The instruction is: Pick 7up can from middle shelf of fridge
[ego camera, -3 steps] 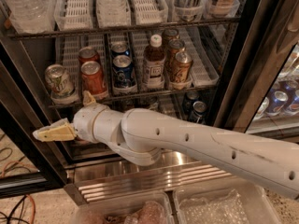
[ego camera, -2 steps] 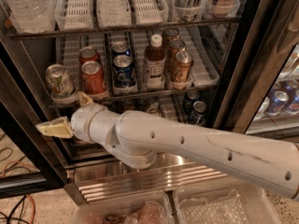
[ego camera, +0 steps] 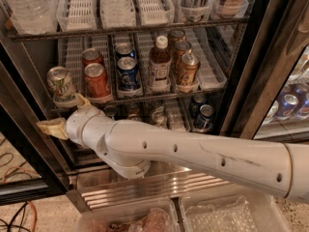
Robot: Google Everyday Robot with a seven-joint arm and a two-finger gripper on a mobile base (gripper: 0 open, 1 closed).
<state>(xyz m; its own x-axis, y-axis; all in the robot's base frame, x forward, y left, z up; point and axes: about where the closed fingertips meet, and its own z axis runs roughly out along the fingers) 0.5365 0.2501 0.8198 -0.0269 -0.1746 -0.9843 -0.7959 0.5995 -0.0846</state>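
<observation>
The pale silver-white 7up can with green lettering [ego camera: 60, 83] stands at the left end of the dark wire middle shelf [ego camera: 145, 98] of the black-framed display fridge [ego camera: 241, 81], just beside a red can [ego camera: 97, 80]. The tan-fingered gripper [ego camera: 60, 111] on the white arm sits just below that can. Its jaws are spread wide and hold nothing.

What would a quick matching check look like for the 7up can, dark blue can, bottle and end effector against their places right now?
Things:
1. 7up can
2. dark blue can
3. bottle
4. end effector

Places:
A. between the dark blue can and the brown cans
B. far left of the middle shelf
C. just below the shelf's left front edge, fingers open, empty
D. right of the front red can

Pairs: 1-B, 2-D, 3-A, 4-C
</observation>
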